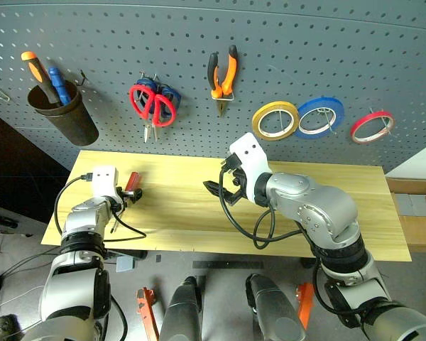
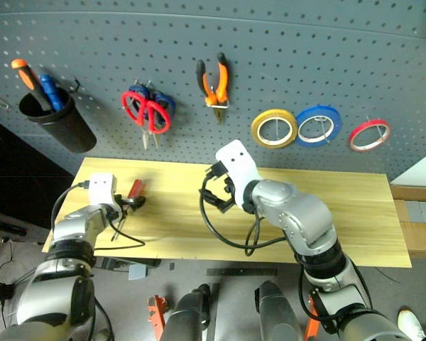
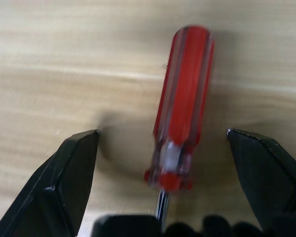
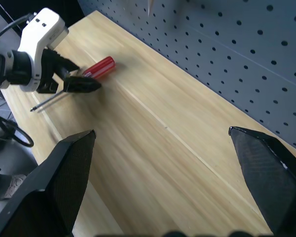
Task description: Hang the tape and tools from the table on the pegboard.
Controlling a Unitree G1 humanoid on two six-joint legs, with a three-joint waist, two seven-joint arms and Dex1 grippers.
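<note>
Step in hand: we judged it the pickup of the screwdriver (image 3: 183, 106), the last tool on the table (image 1: 326, 206); the tape (image 1: 275, 120), red-handled scissors (image 1: 153, 105) and pliers (image 1: 223, 74) already hung on the pegboard (image 1: 284, 42).
Left gripper (image 1: 130, 195): we saw its jaws spread, one on each side of the red handle, neither touching it.
Screwdriver: it lay flat between those jaws, handle pointing away from the wrist, shaft running back under it.
Left arm pose: low over the table's left end, pitched forward and down.
Right gripper (image 1: 224, 189): jaws spread wide, empty, held above mid-table.
Next move: probably closing squarely on the handle, though blur hid the exact gap.
</note>
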